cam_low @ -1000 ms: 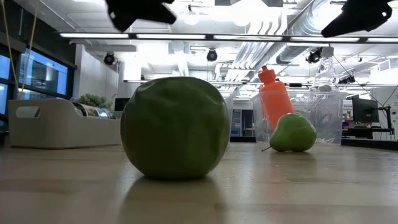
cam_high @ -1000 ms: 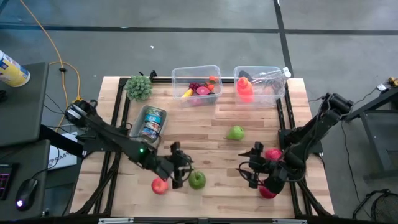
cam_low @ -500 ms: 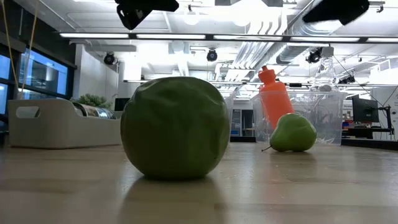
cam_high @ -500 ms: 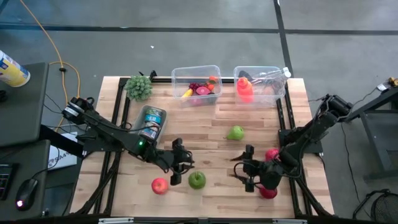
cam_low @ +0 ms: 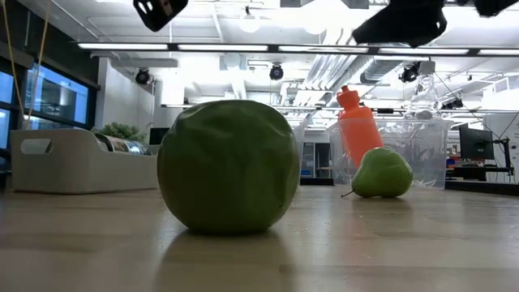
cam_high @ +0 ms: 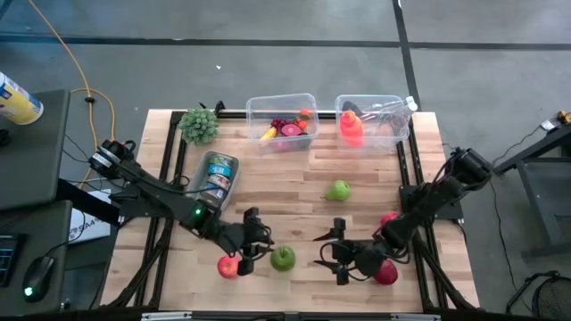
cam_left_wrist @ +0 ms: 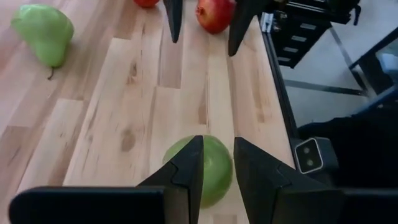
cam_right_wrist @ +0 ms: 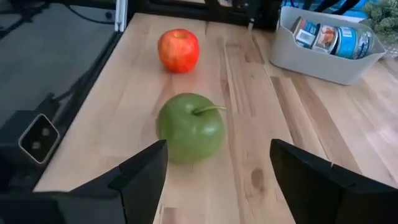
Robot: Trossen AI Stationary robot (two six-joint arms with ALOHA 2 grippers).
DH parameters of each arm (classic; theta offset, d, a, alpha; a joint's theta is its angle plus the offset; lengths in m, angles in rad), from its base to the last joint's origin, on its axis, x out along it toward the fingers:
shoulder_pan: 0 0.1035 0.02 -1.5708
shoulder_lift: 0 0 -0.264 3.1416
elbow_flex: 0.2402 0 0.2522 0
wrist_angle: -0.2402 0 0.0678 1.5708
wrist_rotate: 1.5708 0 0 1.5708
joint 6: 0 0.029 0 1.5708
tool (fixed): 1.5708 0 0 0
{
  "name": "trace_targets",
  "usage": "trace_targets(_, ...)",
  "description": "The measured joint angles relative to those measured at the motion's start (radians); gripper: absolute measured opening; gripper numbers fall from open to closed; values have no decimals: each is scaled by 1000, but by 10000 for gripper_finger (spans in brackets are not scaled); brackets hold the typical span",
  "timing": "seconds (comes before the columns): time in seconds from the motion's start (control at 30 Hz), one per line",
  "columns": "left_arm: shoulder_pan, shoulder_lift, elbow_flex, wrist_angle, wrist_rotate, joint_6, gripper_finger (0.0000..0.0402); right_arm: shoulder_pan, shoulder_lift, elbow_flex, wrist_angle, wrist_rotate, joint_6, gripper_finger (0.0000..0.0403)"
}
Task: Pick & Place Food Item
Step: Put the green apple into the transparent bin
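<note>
A green apple (cam_high: 283,259) (cam_right_wrist: 190,127) rests on its underside on the wooden table near the front edge, with a red apple (cam_high: 228,266) (cam_right_wrist: 178,50) to its left. My left gripper (cam_high: 260,245) (cam_left_wrist: 216,168) hovers above the table just left of the green apple. Its fingers are a narrow gap apart and hold nothing. My right gripper (cam_high: 323,251) (cam_right_wrist: 216,186) stands partly open to the apple's right, facing it, with nothing between its fingers. A green pear (cam_high: 337,190) lies mid-table.
Two red apples (cam_high: 385,273) (cam_high: 390,218) lie under the right arm. At the back stand a clear bin (cam_high: 283,120) of food items and a clear bin (cam_high: 373,120) with an orange bottle. A grey caddy (cam_high: 214,174) of cans and a green leafy bunch (cam_high: 199,125) sit on the left.
My right gripper has moved toward the table's left edge and a little down, nearing the green apple, and has turned at the wrist while staying open. The apples and the pear have not moved.
</note>
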Motion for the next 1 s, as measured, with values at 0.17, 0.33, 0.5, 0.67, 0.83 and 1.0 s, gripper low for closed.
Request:
trace_targets(0.17,-5,0,0,1,-9,14,83,-40,1,0,12,-73,-14,272)
trace_targets(0.33,8,0,0,0,-12,16,83,-80,1,0,60,-73,-112,272)
trace_targets(0.5,15,0,0,22,-11,22,83,-118,1,0,129,-89,-149,272)
trace_targets(0.67,36,0,1,59,-12,72,83,-125,1,0,328,-101,-248,272)
trace_targets(0.83,47,0,1,80,-11,78,83,-124,0,2,378,-97,-261,272)
trace_targets(1.0,66,0,1,79,-11,105,83,-146,0,2,367,-88,-349,272)
